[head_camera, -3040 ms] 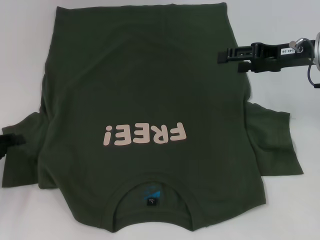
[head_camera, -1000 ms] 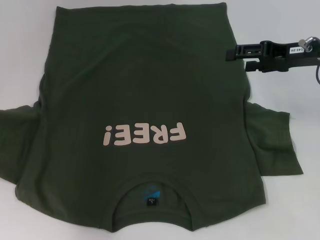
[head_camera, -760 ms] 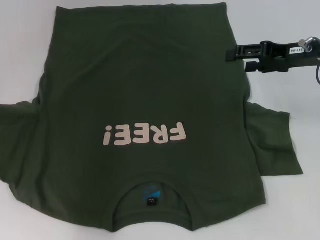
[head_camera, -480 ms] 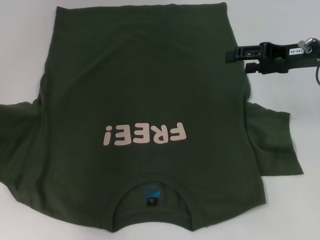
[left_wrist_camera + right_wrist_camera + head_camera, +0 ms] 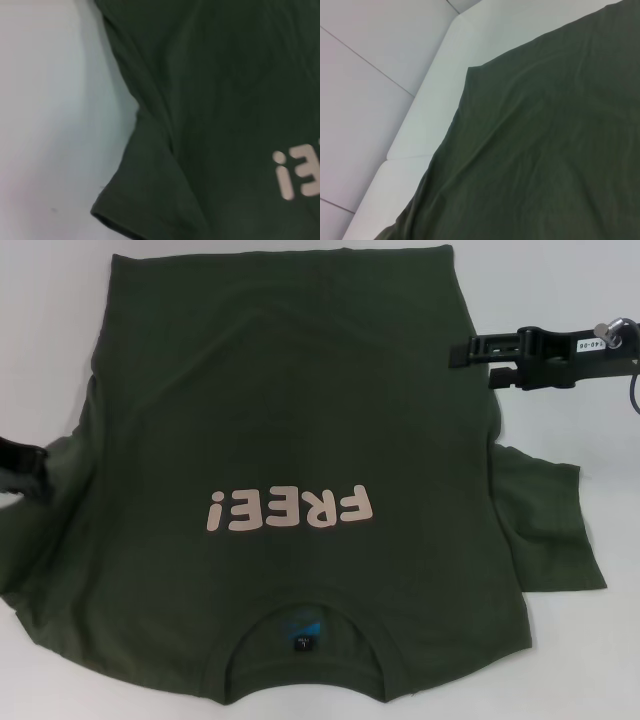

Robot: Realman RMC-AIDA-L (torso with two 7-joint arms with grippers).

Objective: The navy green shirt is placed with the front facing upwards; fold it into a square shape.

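Right gripper (image 5: 462, 352), head view: it hangs over the shirt's right side edge, well toward the hem, its dark fingers reaching inward over the cloth; whether they are spread or pressed together cannot be told here. Left gripper (image 5: 22, 468) shows only as a dark shape at the picture's left margin, by the left sleeve, and its finger state likewise cannot be told. Navy green shirt (image 5: 290, 440) lies front up on the white table (image 5: 45, 330), collar nearest the robot, hem farthest, pink "FREE!" lettering (image 5: 290, 510) across the chest, the right sleeve spread outward.

Left wrist view: the left sleeve (image 5: 145, 200) is lifted off the table; no fingers appear. A pinch taken too far from this cuff would likely gather body fabric too, dragging the lettering askew.

Right wrist view: the shirt's far corner and smooth body cloth (image 5: 545, 150) rest on the table; no fingers appear. Uneven lifting between the arms would probably skew the first fold and spoil the square.
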